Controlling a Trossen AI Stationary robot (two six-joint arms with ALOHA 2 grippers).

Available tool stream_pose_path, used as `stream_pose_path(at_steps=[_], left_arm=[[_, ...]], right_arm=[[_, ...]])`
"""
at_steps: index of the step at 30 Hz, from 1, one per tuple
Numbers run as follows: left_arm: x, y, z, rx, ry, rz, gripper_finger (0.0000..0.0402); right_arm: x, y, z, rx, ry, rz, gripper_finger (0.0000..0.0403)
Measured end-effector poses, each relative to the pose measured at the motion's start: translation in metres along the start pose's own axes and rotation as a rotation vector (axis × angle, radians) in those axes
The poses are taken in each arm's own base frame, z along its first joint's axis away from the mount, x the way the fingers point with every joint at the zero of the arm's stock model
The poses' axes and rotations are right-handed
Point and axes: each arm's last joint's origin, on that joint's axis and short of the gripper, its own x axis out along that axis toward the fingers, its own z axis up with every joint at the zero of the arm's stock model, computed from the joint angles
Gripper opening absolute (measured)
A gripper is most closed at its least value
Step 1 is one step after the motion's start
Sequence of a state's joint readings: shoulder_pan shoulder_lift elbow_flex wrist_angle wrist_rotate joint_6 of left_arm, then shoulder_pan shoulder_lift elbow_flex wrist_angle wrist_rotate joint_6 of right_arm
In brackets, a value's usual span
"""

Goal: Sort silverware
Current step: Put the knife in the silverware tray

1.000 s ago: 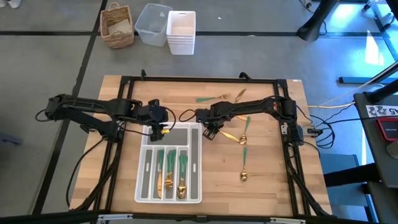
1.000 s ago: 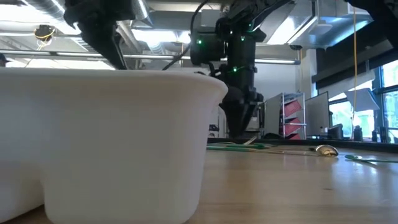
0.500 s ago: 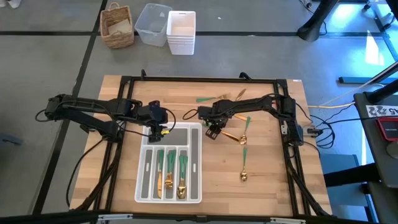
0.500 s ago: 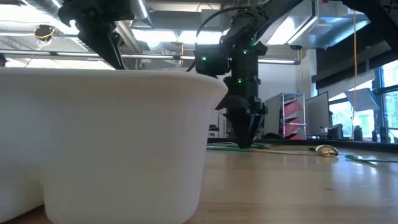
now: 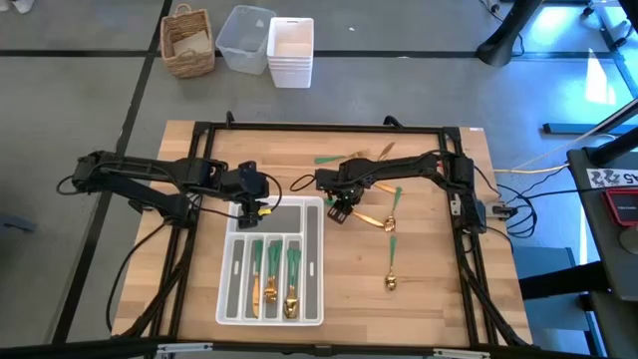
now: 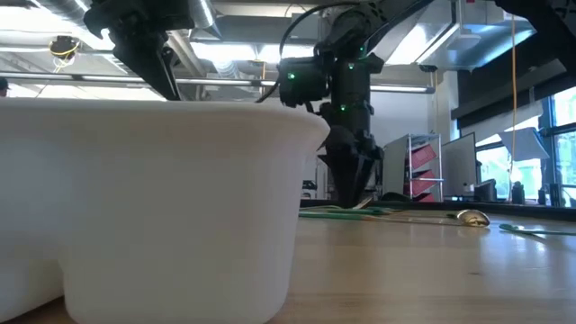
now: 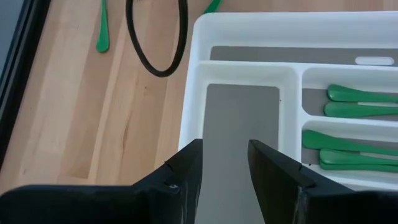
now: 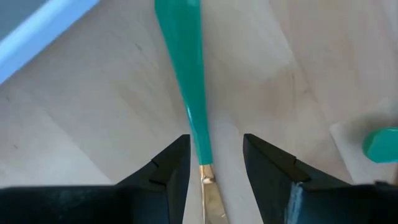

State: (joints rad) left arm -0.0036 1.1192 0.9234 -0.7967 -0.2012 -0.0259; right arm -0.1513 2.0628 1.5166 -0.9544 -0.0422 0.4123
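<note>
My right gripper points down, open, just right of the tray's far end. Its fingers stand on either side of one silverware piece's green handle, near the gold neck, without touching it. That piece lies flat on the table, its gold end showing. More silverware lies loose to the right and toward the far edge. Several pieces lie in the white organizer tray. My left gripper hangs open and empty above the tray's far left compartment.
A black cable loop sticks out from my right arm above the wood beyond the tray's far end. A wicker basket, a clear bin and a white stack stand on the floor past the far edge. Bare wood lies right of the tray.
My right gripper has tipped slightly over the green-handled piece, dipping toward the table and coming back up a little. The gap between its fingers looks unchanged.
</note>
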Motion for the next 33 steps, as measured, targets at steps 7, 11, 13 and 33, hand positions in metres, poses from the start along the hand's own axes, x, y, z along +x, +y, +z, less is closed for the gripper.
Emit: stream_pose_path(at_steps=[7, 11, 13, 33], left_arm=[[0.0, 0.0, 0.0, -0.004, 0.0, 0.0, 0.0123], [0.0, 0.0, 0.0, -0.004, 0.001, 0.0, 0.0123], [0.0, 0.0, 0.0, -0.004, 0.001, 0.0, 0.0123], [0.0, 0.0, 0.0, -0.003, 0.001, 0.001, 0.0123]], right_arm=[[0.0, 0.0, -0.002, -0.032, 0.026, 0.011, 0.0152], [0.0, 0.001, -0.002, -0.054, 0.032, 0.028, 0.0152], [0.0, 0.001, -0.002, -0.054, 0.036, 0.037, 0.0152], [0.028, -0.008, -0.018, -0.049, 0.059, 0.029, 0.0089]])
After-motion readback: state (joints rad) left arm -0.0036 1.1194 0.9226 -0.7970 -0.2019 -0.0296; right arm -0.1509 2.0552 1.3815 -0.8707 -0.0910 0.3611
